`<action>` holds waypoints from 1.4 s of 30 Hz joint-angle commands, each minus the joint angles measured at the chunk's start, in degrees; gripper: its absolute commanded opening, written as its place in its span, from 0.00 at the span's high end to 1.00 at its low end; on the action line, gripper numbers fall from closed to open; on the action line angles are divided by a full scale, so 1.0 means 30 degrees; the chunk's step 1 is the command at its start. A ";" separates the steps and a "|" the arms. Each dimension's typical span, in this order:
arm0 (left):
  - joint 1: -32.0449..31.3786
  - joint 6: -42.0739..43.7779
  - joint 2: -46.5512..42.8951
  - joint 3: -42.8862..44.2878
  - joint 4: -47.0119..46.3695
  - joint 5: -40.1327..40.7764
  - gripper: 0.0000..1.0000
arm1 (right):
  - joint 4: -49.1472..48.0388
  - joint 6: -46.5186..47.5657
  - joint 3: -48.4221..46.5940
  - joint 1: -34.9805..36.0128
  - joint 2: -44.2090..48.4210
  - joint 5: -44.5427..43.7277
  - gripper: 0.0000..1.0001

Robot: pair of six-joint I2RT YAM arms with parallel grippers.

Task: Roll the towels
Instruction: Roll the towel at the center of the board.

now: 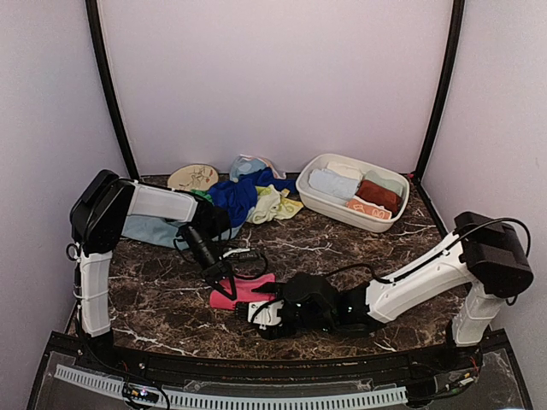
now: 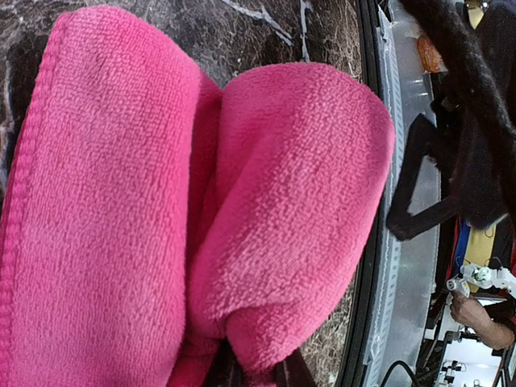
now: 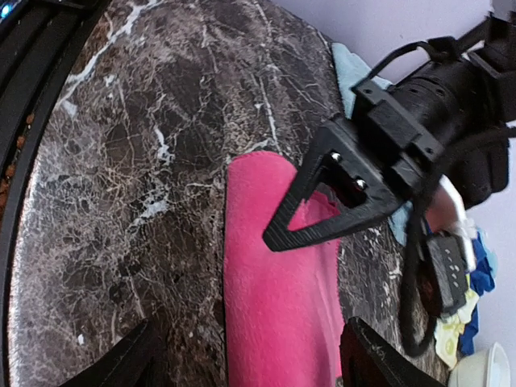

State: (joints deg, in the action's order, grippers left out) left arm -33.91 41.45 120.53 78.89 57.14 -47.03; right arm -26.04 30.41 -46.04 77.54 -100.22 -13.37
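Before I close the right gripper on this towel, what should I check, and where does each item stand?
1. Left gripper shut on the pink towel: ok.
2. Right gripper open, with one finger on each side of the towel: ok.
3. Towel rolled tight: cannot tell; the left wrist view shows two loose bulges.
4. Towel lying fully on the table, inside the near edge: ok.
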 commanded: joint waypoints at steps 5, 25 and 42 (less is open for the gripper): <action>-0.0240 -0.0578 0.1893 -0.0921 -0.0293 0.4733 0.90 | -0.0549 0.3776 -0.2799 -0.0522 -0.3743 -0.0143 0.35; 0.3975 -0.0029 -0.7834 -0.7351 -0.6963 0.3456 0.38 | 0.6140 -0.5250 -0.5289 -0.4012 -0.5930 0.6442 0.83; 0.1891 0.2889 -1.4169 -1.0085 -0.9180 0.5689 0.38 | 1.0979 -1.0042 -0.9518 -0.6613 -0.8599 1.3789 0.91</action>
State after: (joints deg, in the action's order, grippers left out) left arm -22.94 48.45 81.21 51.09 33.61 -34.15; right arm -5.32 4.23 -74.83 58.00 -120.53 24.97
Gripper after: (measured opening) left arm 0.605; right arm 0.132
